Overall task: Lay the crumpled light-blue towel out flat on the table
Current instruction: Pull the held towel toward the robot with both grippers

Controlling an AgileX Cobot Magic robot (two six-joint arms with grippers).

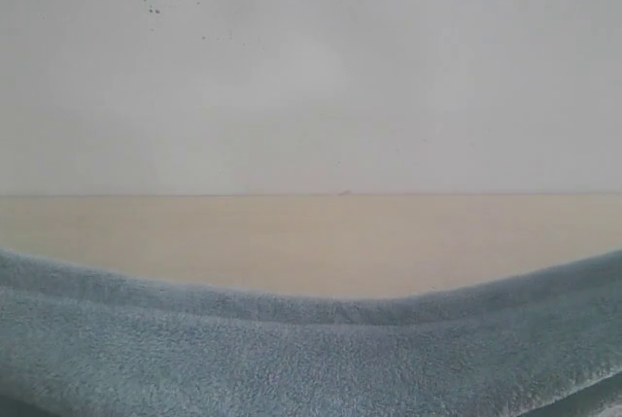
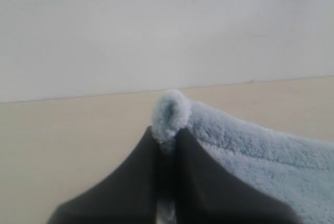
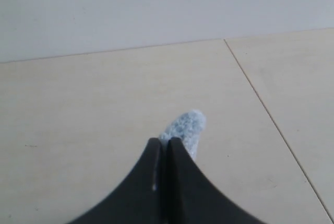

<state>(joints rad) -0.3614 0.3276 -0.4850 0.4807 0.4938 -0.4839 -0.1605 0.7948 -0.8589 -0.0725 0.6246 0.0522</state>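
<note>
The left pincer is clamped on the towel. Its two dark fingers are pressed together, and a rounded fluffy tuft of light-blue cloth bulges out past their tips. From that pinch the cloth runs off to one side, above the tabletop.

In the exterior view the towel spans the whole foreground, from the left side to the right. Its upper edge stands higher at both ends and sags in the middle. Beyond it a band of bare beige tabletop reaches to the far edge, where it meets the white wall. A few dark specks mark the wall high on the left.

The right pincer is likewise closed on the towel, with no gap between its fingers and a small blue nub of cloth poking out just past the tips. A thin straight seam crosses the tabletop beside it, running toward the far edge.
</note>
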